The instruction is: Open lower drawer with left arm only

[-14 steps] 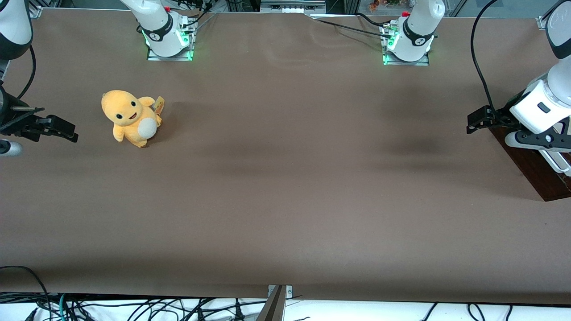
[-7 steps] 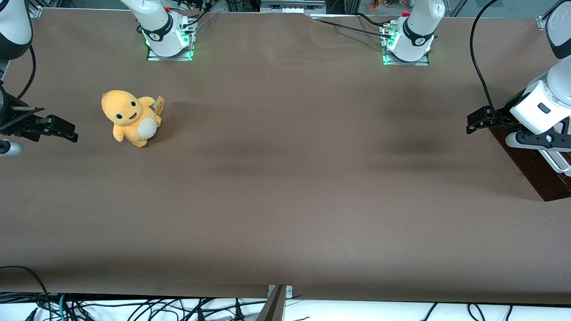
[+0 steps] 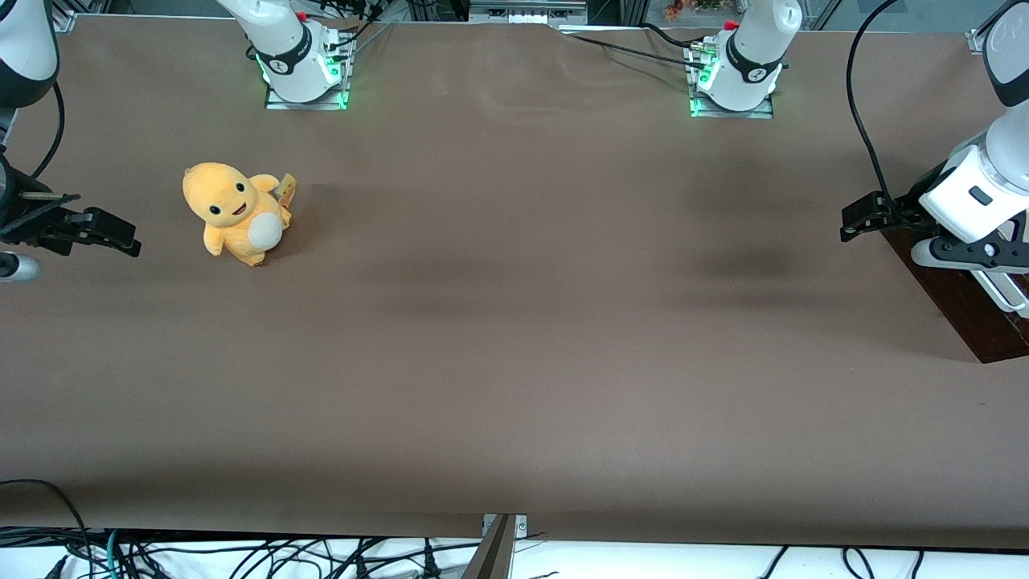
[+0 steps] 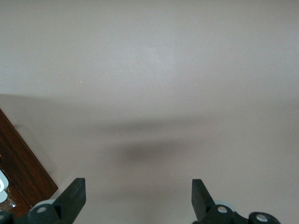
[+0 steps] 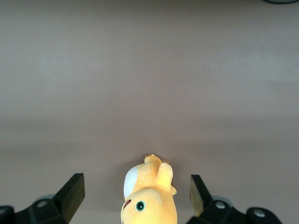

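The left arm's hand [image 3: 858, 221] is held spread wide, gripping nothing, above the brown worktop [image 3: 514, 338] at the working arm's end. The lower drawer [image 3: 965, 310] is seen just beside it; its inside cannot be made out.

The left arm [image 3: 977, 193] is showing a glossy white shell with a dark grey band at its upper joint and a small dark oval mark on the white hand. A black cable is looping down to the wrist. The gripper [image 4: 138, 198], at the working arm's end of the worktop, is carrying two black wedge-shaped fingers [image 4: 74, 193] set wide apart, each mounted on a dark bracket with a round silver screw.
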